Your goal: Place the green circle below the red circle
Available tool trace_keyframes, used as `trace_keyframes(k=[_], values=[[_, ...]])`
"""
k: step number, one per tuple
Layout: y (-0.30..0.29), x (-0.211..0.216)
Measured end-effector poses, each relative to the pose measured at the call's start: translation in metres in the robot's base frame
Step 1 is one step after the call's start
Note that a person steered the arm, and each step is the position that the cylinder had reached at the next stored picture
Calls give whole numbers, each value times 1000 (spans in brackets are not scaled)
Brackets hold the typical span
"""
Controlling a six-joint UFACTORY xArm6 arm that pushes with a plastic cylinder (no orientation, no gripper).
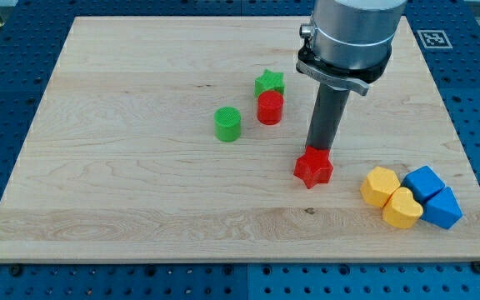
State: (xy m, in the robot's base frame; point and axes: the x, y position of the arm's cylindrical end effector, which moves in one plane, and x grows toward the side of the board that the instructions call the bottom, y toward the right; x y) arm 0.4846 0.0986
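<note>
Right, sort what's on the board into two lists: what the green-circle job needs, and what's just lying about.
Needed for the job:
green circle
red circle, to the view's right of the green circle and slightly higher
my tip, at the red star's top edge

Just lying about:
green star, touching the red circle's top
red star
yellow blocks
blue blocks

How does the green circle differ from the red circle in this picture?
Colour: the green circle is green, the red circle is red.
Place: the green circle lies toward the view's left and slightly lower than the red circle.
Neighbours: the green circle stands alone, while the red circle sits right against the green star.
Both are upright cylinders of similar size, and my tip is at neither.
</note>
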Motion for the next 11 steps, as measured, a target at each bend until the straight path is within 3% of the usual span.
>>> trace_keyframes(k=[2,4,6,8,11], values=[[-25,12],[-127,11],[-190,-27],[-118,-48],[-103,-42]])
